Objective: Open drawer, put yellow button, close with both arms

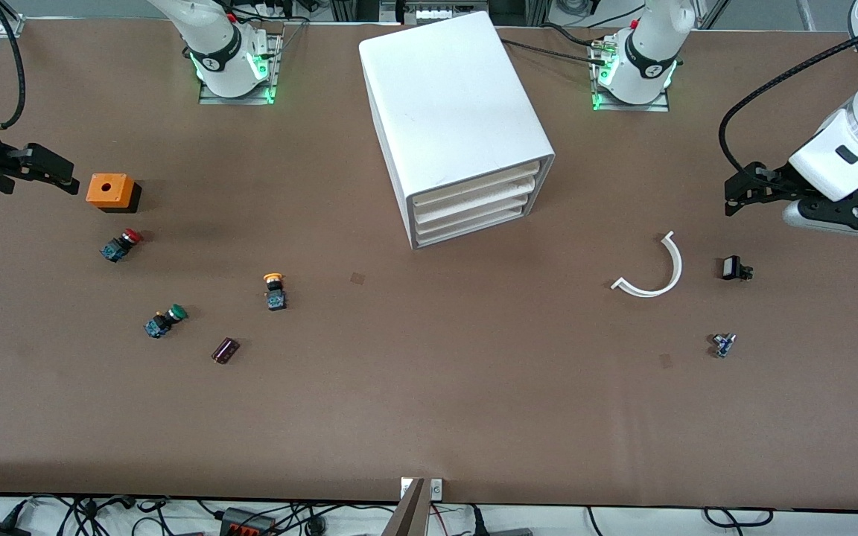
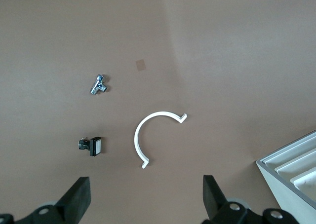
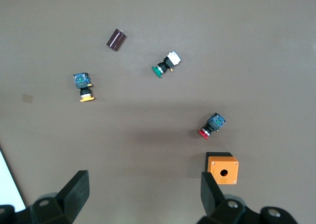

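While shut, drawer, btn on table

You see two glossy white arms with dark grey joint bands. Each round base sits on a metal plate, glows green at its rim and bears a black ring with a white mark. Black ribbed cables loop along both. The left gripper and right gripper are matte black.
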`<act>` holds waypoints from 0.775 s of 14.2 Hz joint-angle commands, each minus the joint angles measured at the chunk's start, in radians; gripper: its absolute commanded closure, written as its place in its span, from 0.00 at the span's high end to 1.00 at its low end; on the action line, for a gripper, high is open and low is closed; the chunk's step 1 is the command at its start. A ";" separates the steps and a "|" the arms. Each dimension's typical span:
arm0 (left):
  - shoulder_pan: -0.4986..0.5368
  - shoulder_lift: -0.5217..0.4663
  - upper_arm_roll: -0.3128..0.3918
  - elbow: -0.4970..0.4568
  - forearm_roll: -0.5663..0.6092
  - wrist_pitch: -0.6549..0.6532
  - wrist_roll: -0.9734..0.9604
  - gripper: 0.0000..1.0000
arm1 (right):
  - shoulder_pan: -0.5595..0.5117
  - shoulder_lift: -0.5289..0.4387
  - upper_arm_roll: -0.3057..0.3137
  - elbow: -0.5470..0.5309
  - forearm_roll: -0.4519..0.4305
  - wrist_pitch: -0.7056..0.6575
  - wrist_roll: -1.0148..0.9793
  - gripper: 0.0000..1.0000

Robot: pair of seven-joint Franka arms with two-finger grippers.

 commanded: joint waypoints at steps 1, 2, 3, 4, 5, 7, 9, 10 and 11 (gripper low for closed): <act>0.004 -0.017 0.001 -0.001 -0.016 -0.008 -0.006 1.00 | -0.011 -0.021 0.013 -0.016 -0.016 -0.002 -0.011 1.00; 0.004 -0.017 0.001 0.002 -0.014 -0.025 -0.006 1.00 | -0.010 -0.021 0.013 -0.016 -0.016 -0.002 -0.011 1.00; 0.004 -0.017 0.001 0.003 -0.014 -0.031 -0.006 1.00 | -0.011 -0.021 0.013 -0.014 -0.016 -0.008 -0.013 1.00; 0.004 -0.017 0.001 0.004 -0.014 -0.031 -0.006 1.00 | -0.011 -0.021 0.013 -0.014 -0.016 -0.013 -0.011 1.00; 0.004 -0.017 0.001 0.004 -0.014 -0.031 -0.006 1.00 | -0.011 -0.018 0.013 -0.014 -0.016 -0.013 -0.013 1.00; 0.004 -0.017 0.001 0.005 -0.014 -0.031 -0.006 1.00 | -0.010 -0.015 0.013 -0.014 -0.016 -0.013 -0.013 1.00; 0.004 -0.017 0.001 0.005 -0.014 -0.030 -0.006 1.00 | -0.010 -0.012 0.016 -0.014 -0.016 -0.015 -0.013 1.00; 0.002 -0.017 0.001 0.005 -0.014 -0.030 -0.006 1.00 | -0.010 -0.010 0.019 -0.014 -0.012 -0.015 -0.013 1.00; 0.002 -0.017 0.000 0.005 -0.016 -0.030 -0.006 1.00 | -0.010 -0.007 0.019 -0.014 -0.009 -0.012 -0.011 1.00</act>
